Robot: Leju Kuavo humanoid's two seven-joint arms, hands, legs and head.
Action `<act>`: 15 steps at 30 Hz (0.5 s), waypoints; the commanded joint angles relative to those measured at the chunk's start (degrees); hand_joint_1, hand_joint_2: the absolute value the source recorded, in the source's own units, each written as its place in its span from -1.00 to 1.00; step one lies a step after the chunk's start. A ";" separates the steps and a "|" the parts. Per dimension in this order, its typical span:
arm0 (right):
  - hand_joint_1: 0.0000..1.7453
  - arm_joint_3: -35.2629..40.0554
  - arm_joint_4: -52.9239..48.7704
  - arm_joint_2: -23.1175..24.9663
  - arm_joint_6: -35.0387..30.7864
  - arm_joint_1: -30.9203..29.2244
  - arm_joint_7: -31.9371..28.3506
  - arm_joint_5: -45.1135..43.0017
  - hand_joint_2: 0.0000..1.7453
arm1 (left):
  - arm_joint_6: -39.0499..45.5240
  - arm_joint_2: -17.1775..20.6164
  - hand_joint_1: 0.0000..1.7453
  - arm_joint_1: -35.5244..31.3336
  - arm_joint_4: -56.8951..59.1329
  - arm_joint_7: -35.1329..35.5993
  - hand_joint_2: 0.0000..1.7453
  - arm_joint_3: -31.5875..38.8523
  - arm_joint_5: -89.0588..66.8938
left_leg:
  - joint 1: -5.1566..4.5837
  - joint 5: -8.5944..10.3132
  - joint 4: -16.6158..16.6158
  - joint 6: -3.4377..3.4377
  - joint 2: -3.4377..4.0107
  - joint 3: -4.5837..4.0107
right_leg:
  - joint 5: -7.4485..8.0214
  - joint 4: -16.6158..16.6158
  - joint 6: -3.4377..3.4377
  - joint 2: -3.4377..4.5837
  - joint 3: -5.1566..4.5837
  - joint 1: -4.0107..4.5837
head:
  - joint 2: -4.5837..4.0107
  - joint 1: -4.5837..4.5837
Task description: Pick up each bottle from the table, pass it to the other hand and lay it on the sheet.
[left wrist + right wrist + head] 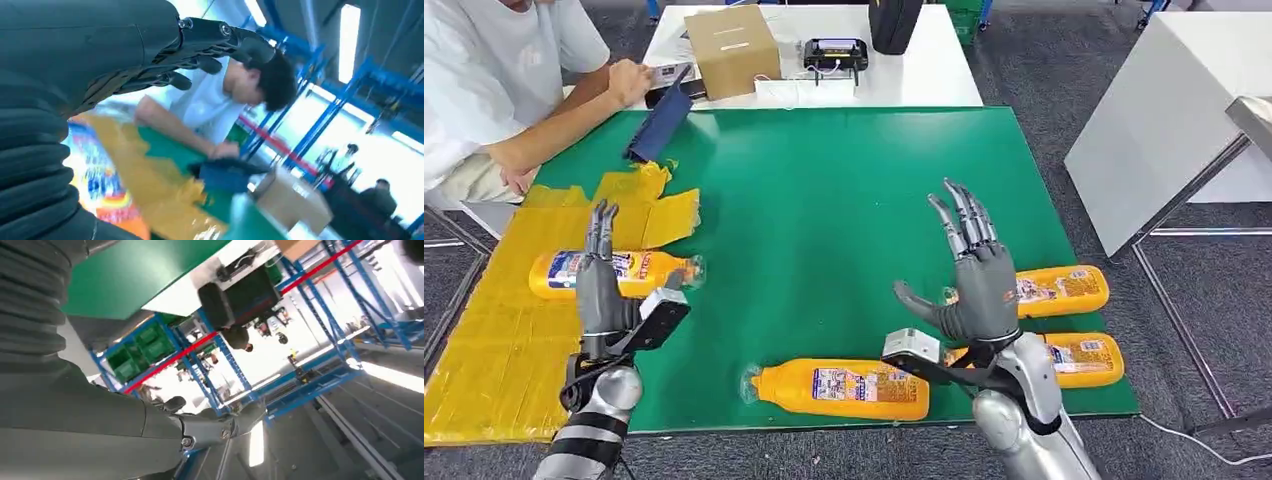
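One orange bottle [629, 273] lies on the yellow sheet [484, 330] at the left, partly hidden behind my left hand [599, 280]. That hand is raised above the sheet's inner edge, fingers straight and apart, holding nothing. In the left wrist view the same bottle [95, 185] appears blurred below the left hand [150, 60]. Three more orange bottles lie on the green mat [824, 200]: one near the front edge [844, 389] and two at the right, a farther one [1064, 290] and a nearer one [1084, 360]. My right hand [974, 280] is lifted over the two right bottles, fingers spread, empty.
A person [494, 90] sits at the far left with an arm on the table beside a dark blue pouch [659, 125]. A cardboard box [732, 48] and a black device [834, 52] stand on the white table behind. Another white table [1164, 120] stands at the right.
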 commanded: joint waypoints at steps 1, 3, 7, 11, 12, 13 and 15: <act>-1.00 -0.90 5.21 -2.08 0.57 -3.08 0.15 0.34 1.00 | -0.28 0.14 -1.00 1.62 -7.43 0.39 1.00 -2.52 0.97 | 0.10 -0.06 0.00 -0.07 0.02 0.14 | -0.03 -0.04 -0.07 0.22 0.15 0.07 | 0.00 0.04; -1.00 -0.79 7.69 -4.59 4.83 -4.88 4.96 5.02 1.00 | -0.28 -0.04 -1.00 2.86 -9.78 -1.95 1.00 -3.68 3.95 | 0.07 -0.10 0.00 -0.06 0.03 0.21 | -0.06 -0.02 -0.07 0.28 0.22 0.04 | 0.00 0.00; -1.00 -2.79 16.34 -8.95 9.73 -8.93 6.69 8.86 1.00 | -2.87 0.01 -1.00 6.53 -17.66 -0.41 1.00 -8.23 5.48 | 0.09 -0.09 0.01 -0.03 0.06 0.18 | -0.02 -0.05 -0.03 0.29 0.19 0.06 | 0.00 -0.02; -1.00 -5.49 22.65 -11.29 11.53 -9.96 5.92 9.18 1.00 | -1.59 0.20 -1.00 7.60 -20.08 -0.97 1.00 -11.13 4.42 | 0.10 -0.15 0.05 -0.02 -0.10 0.32 | -0.10 -0.06 -0.03 0.21 0.43 0.03 | 0.00 0.02; -1.00 -5.75 23.77 -11.95 11.73 -9.98 5.82 9.59 1.00 | -1.63 0.33 -1.00 7.59 -20.39 -1.00 1.00 -11.86 4.40 | 0.05 -0.09 0.00 -0.01 -0.09 0.25 | -0.06 -0.08 -0.03 0.18 0.34 -0.01 | 0.00 0.04; -1.00 -6.21 24.86 -12.46 11.75 -9.87 5.67 9.94 1.00 | -1.75 0.44 -1.00 7.54 -20.60 -0.90 1.00 -12.45 4.45 | 0.03 -0.05 0.01 -0.01 -0.10 0.15 | -0.03 -0.06 -0.02 0.11 0.25 -0.02 | 0.00 0.04; -1.00 -6.90 26.26 -13.04 12.53 -9.91 5.24 9.64 1.00 | -2.39 0.69 -1.00 7.47 -21.17 -0.69 1.00 -13.34 5.83 | -0.01 -0.09 0.00 -0.03 -0.14 0.23 | -0.05 -0.06 -0.03 0.13 0.34 -0.06 | 0.00 0.02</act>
